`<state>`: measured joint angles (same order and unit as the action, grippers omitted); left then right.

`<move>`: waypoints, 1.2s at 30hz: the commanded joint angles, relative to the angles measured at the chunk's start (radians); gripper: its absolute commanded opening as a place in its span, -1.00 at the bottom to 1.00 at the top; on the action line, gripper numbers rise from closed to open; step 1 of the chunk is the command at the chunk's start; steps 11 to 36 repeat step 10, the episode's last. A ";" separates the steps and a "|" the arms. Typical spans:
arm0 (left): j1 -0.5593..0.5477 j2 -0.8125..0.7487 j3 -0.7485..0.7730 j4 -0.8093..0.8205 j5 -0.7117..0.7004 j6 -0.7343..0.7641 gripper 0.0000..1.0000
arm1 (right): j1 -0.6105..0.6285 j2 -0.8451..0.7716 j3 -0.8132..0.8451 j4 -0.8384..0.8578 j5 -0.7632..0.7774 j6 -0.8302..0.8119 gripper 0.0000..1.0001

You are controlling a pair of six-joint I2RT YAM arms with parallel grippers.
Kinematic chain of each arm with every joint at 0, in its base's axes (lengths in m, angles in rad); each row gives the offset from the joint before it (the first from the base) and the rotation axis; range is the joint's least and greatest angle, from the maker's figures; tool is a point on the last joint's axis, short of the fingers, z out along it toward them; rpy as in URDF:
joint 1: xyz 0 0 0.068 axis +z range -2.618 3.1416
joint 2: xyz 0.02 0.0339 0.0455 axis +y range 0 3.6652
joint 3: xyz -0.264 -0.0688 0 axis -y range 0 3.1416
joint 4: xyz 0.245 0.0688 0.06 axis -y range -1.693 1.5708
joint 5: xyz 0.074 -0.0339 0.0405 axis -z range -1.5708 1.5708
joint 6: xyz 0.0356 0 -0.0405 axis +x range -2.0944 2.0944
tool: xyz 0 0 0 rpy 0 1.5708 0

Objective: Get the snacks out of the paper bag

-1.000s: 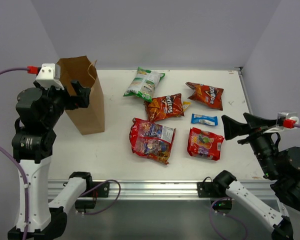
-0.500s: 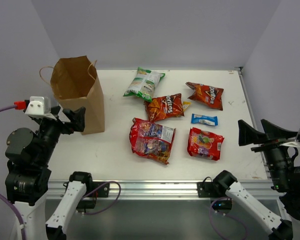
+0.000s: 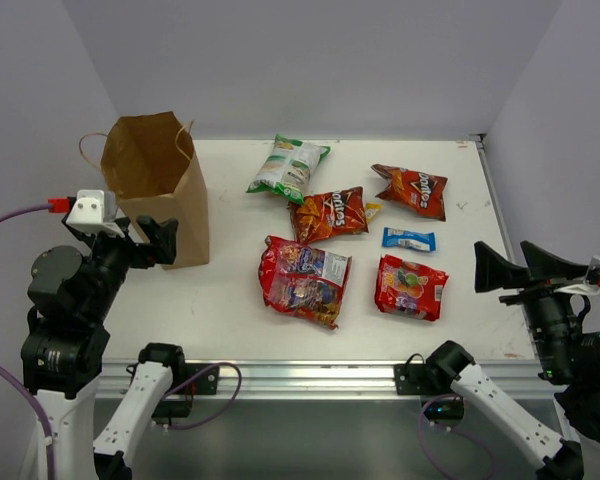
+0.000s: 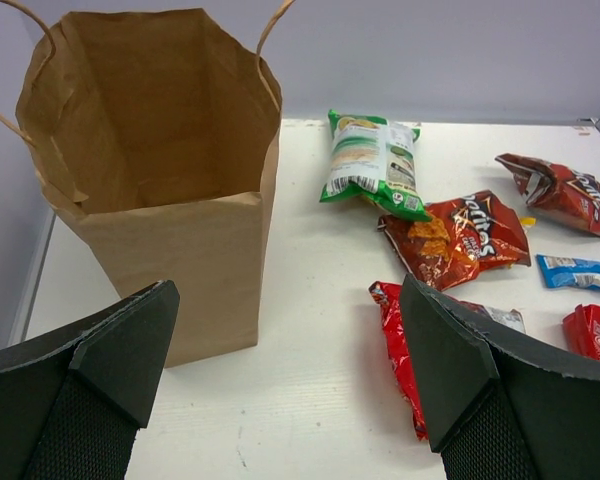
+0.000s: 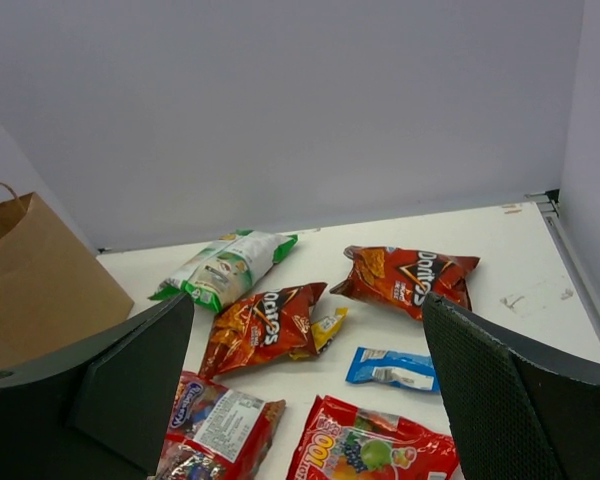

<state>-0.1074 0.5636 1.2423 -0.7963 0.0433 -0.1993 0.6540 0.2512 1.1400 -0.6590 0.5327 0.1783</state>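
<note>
Paper bag [image 3: 155, 195] stands upright, mouth open, at the far-left corner of the table [image 3: 230, 300]. The snacks lie flat to its right, well apart from it: white-green chip bag [image 3: 290, 165], Doritos bags [image 3: 328, 213], red candy bags [image 3: 305, 279], blue wrapper [image 3: 408, 239], and yellow wrapper [image 3: 372, 210] touching the middle Doritos. Left gripper [image 3: 150, 240] hangs just on the near side of the bag, jaws wide apart, empty. Right gripper [image 3: 500, 262] is at the table's right edge, also spread wide, empty.

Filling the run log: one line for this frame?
left jaws open, empty | right jaws open, empty | brown kraft paper bag upright | glossy snack packets on white table, outside bag
</note>
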 commanded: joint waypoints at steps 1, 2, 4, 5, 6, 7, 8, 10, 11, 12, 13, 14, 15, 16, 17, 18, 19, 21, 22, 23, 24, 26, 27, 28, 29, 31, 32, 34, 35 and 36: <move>-0.006 0.010 0.003 0.034 0.004 -0.017 1.00 | -0.001 -0.012 -0.005 0.012 0.010 -0.008 0.98; -0.006 0.012 -0.001 0.038 0.007 -0.017 1.00 | -0.001 -0.012 -0.005 0.010 0.009 -0.005 0.98; -0.006 0.018 -0.010 0.043 0.009 -0.017 1.00 | -0.001 -0.009 -0.005 0.004 0.006 -0.002 0.98; -0.006 0.018 -0.012 0.045 0.009 -0.017 1.00 | -0.001 -0.006 -0.005 0.002 0.004 -0.002 0.98; -0.006 0.019 -0.014 0.046 0.010 -0.017 1.00 | -0.001 -0.004 -0.006 0.004 0.003 0.000 0.98; -0.006 0.021 -0.014 0.048 0.012 -0.015 1.00 | -0.002 -0.004 -0.006 0.007 0.003 0.000 0.98; -0.006 0.022 -0.014 0.048 0.009 -0.015 1.00 | -0.002 -0.003 -0.009 0.010 0.000 -0.003 0.98; -0.006 0.025 -0.014 0.051 0.009 -0.014 1.00 | -0.002 -0.001 -0.013 0.028 -0.002 -0.007 0.98; -0.006 0.025 -0.014 0.051 0.009 -0.014 1.00 | -0.002 -0.001 -0.013 0.028 -0.002 -0.007 0.98; -0.006 0.025 -0.014 0.051 0.009 -0.014 1.00 | -0.002 -0.001 -0.013 0.028 -0.002 -0.007 0.98; -0.006 0.025 -0.014 0.051 0.009 -0.014 1.00 | -0.002 -0.001 -0.013 0.028 -0.002 -0.007 0.98; -0.006 0.025 -0.014 0.051 0.009 -0.014 1.00 | -0.002 -0.001 -0.013 0.028 -0.002 -0.007 0.98; -0.006 0.025 -0.014 0.051 0.009 -0.014 1.00 | -0.002 -0.001 -0.013 0.028 -0.002 -0.007 0.98; -0.006 0.025 -0.014 0.051 0.009 -0.014 1.00 | -0.002 -0.001 -0.013 0.028 -0.002 -0.007 0.98; -0.006 0.025 -0.014 0.051 0.009 -0.014 1.00 | -0.002 -0.001 -0.013 0.028 -0.002 -0.007 0.98; -0.006 0.025 -0.014 0.051 0.009 -0.014 1.00 | -0.002 -0.001 -0.013 0.028 -0.002 -0.007 0.98; -0.006 0.025 -0.014 0.051 0.009 -0.014 1.00 | -0.002 -0.001 -0.013 0.028 -0.002 -0.007 0.98; -0.006 0.025 -0.014 0.051 0.009 -0.014 1.00 | -0.002 -0.001 -0.013 0.028 -0.002 -0.007 0.98; -0.006 0.025 -0.014 0.051 0.009 -0.014 1.00 | -0.002 -0.001 -0.013 0.028 -0.002 -0.007 0.98; -0.006 0.025 -0.014 0.051 0.009 -0.014 1.00 | -0.002 -0.001 -0.013 0.028 -0.002 -0.007 0.98; -0.006 0.025 -0.014 0.051 0.009 -0.014 1.00 | -0.002 -0.001 -0.013 0.028 -0.002 -0.007 0.98; -0.006 0.025 -0.014 0.051 0.009 -0.014 1.00 | -0.002 -0.001 -0.013 0.028 -0.002 -0.007 0.98; -0.006 0.025 -0.014 0.051 0.009 -0.014 1.00 | -0.002 -0.001 -0.013 0.028 -0.002 -0.007 0.98; -0.006 0.025 -0.014 0.051 0.009 -0.014 1.00 | -0.002 -0.001 -0.013 0.028 -0.002 -0.007 0.98; -0.006 0.025 -0.014 0.051 0.009 -0.014 1.00 | -0.002 -0.001 -0.013 0.028 -0.002 -0.007 0.98; -0.006 0.025 -0.014 0.051 0.009 -0.014 1.00 | -0.002 -0.001 -0.013 0.028 -0.002 -0.007 0.98; -0.006 0.025 -0.014 0.051 0.009 -0.014 1.00 | -0.002 -0.001 -0.013 0.028 -0.002 -0.007 0.98; -0.006 0.025 -0.014 0.051 0.009 -0.014 1.00 | -0.002 -0.001 -0.013 0.028 -0.002 -0.007 0.98; -0.006 0.025 -0.014 0.051 0.009 -0.014 1.00 | -0.002 -0.001 -0.013 0.028 -0.002 -0.007 0.98; -0.006 0.025 -0.014 0.051 0.009 -0.014 1.00 | -0.002 -0.001 -0.013 0.028 -0.002 -0.007 0.98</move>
